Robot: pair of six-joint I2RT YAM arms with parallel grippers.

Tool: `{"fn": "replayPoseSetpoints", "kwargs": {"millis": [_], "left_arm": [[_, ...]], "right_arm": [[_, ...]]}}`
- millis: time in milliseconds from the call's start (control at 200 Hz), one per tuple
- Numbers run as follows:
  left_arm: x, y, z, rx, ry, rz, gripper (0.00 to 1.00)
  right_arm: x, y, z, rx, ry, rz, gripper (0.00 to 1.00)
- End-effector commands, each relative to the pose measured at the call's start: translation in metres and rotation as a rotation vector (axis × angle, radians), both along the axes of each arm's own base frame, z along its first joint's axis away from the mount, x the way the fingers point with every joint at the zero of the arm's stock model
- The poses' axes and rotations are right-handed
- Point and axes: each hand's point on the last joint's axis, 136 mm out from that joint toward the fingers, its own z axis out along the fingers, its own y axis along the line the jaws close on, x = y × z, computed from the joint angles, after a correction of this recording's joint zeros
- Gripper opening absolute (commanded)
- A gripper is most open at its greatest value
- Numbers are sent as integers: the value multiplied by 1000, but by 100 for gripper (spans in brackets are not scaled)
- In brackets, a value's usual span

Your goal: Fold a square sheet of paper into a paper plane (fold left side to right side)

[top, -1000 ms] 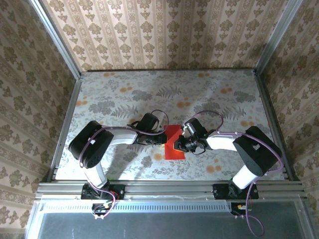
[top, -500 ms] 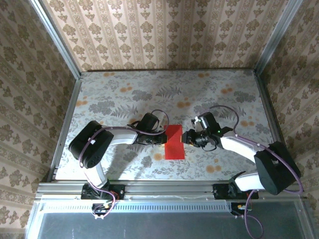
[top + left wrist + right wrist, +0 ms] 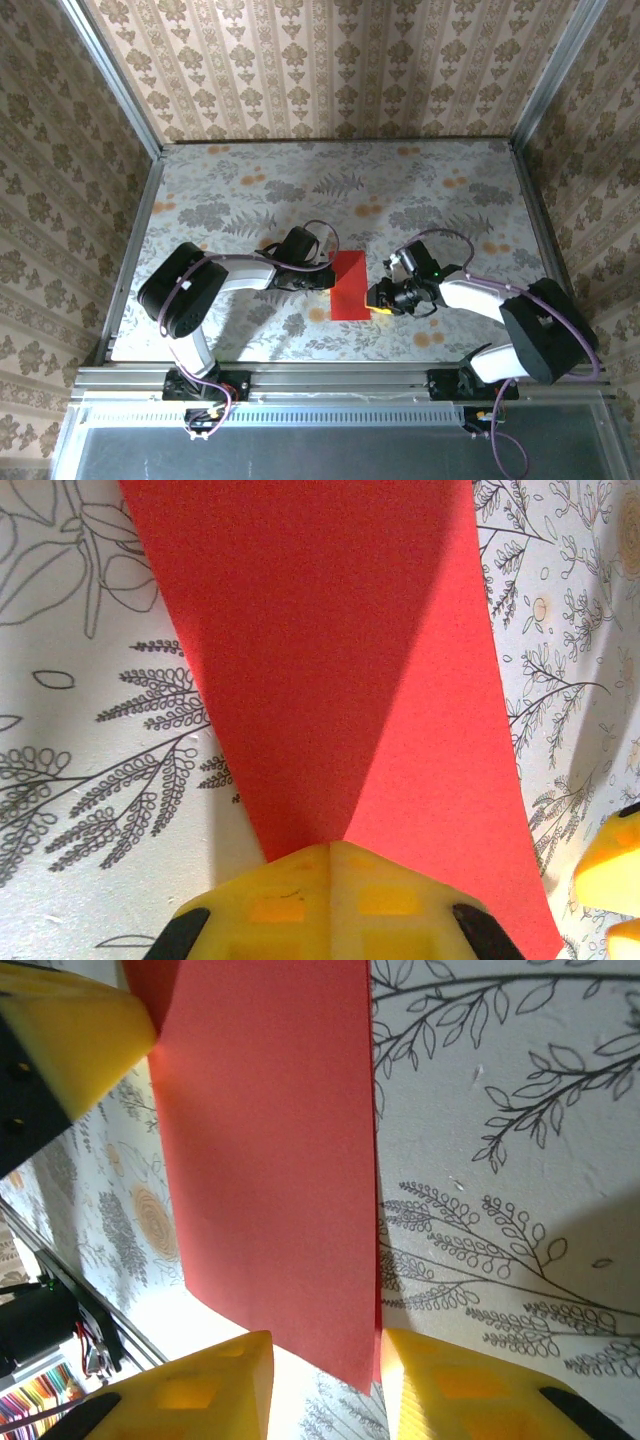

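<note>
Left fingers (image 3: pixel 270 905), closed tight, touch the left edge of the red sheet (image 3: pixel 349 285) on the tabletop (image 3: pixel 250 190); right fingers (image 3: pixel 200 1390), partly open, straddle its near-right corner.

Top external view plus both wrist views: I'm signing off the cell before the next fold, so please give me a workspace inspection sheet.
Surface: floral-patterned table, flat, no spills seen.
Job's things: red paper lies flat as a tall narrow rectangle between the arms.
Clutter: nothing seen.
Grippers: left tool shut, tips on the paper's left edge; right tool open, a paper corner between its jaws.
Cables: purple cables loop along both arms.
Surroundings: wallpapered walls on three sides; metal rail at the near edge.
</note>
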Motion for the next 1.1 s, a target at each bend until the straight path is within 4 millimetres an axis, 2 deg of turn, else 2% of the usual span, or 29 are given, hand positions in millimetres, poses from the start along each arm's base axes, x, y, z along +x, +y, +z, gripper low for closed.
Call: {"fn": "replayPoseSetpoints", "kwargs": {"millis": [0, 225, 385, 600, 1095], "left_arm": [[-12, 11, -12, 57, 15, -12, 0], [-12, 11, -13, 59, 17, -11, 0], [-12, 11, -13, 58, 16, -11, 0], [-12, 11, -12, 57, 14, -14, 0], [-12, 12, -12, 60, 10, -19, 0]], "right_arm": [[-5, 6, -5, 16, 28, 13, 35], [-5, 11, -10, 21, 29, 14, 33], [-2, 15, -8, 41, 24, 13, 30], [6, 16, -3, 49, 8, 6, 30], [46, 20, 11, 119, -56, -25, 30]]}}
